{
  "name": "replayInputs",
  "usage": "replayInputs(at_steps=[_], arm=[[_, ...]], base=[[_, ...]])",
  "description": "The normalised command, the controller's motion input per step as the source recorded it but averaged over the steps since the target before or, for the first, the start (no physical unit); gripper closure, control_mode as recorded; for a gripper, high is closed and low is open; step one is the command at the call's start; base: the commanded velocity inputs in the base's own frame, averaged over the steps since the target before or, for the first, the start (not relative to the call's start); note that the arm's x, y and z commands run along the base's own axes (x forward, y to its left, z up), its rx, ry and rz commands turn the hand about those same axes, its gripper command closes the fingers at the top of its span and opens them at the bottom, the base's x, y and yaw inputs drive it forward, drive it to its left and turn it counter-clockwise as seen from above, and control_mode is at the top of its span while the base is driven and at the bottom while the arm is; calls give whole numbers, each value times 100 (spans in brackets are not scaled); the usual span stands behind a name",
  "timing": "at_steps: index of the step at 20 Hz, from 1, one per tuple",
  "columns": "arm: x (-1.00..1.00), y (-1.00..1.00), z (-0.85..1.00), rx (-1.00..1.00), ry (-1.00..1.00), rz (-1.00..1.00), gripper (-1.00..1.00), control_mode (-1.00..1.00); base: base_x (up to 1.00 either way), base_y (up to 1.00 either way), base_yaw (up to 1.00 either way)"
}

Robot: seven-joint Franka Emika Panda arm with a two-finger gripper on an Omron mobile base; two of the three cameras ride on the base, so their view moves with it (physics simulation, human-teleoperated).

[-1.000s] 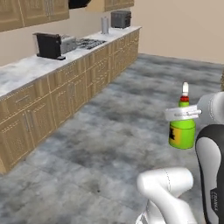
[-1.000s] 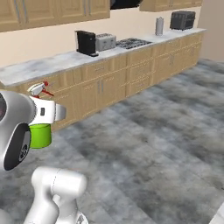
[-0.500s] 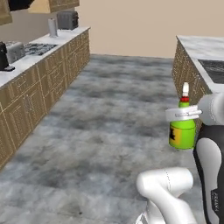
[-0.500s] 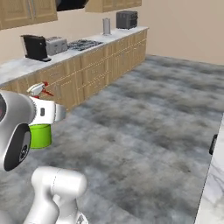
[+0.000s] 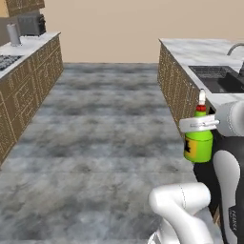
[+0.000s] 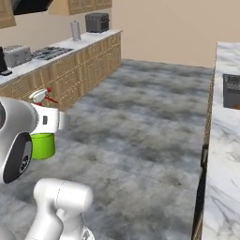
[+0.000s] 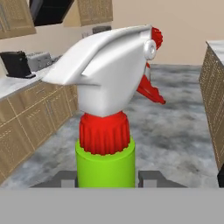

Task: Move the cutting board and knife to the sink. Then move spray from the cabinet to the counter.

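The spray [image 5: 198, 143], a green bottle with a white and red trigger nozzle, hangs upright over the floor with my gripper [image 5: 199, 129] shut on it. From the right base view the spray [image 6: 43, 145] sits in the gripper [image 6: 47, 123]. In the hand view the spray [image 7: 105, 159] stands between the two dark fingertips [image 7: 65, 178]. The marble counter [image 5: 200, 50] runs along the right, with the dark sink [image 5: 217, 78] set in it. That counter [image 6: 225, 140] and sink [image 6: 231, 90] lie at the right edge. The cutting board and knife are out of view.
A second counter runs along the left wall with a toaster [image 6: 97, 22], a grey canister [image 6: 75, 30] and a cooktop [image 6: 51, 52]. Wide grey stone floor [image 5: 105, 124] lies between the two counters. A beige wall closes the far end.
Both base views have swung, so the left-wall counter has slid away and the sink counter has come in on the right. The spray stays gripped in the same place against the arm.
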Motion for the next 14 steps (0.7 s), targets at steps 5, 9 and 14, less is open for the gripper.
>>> replayInputs(at_steps=[5, 9, 14], arm=[[0, 0, 0, 0, 0, 0, 100, 100], [0, 0, 0, 0, 0, 0, 100, 100], [0, 0, 0, 0, 0, 0, 100, 100]], base=[[73, 12, -30], [70, 12, -33], [72, 13, -31]])
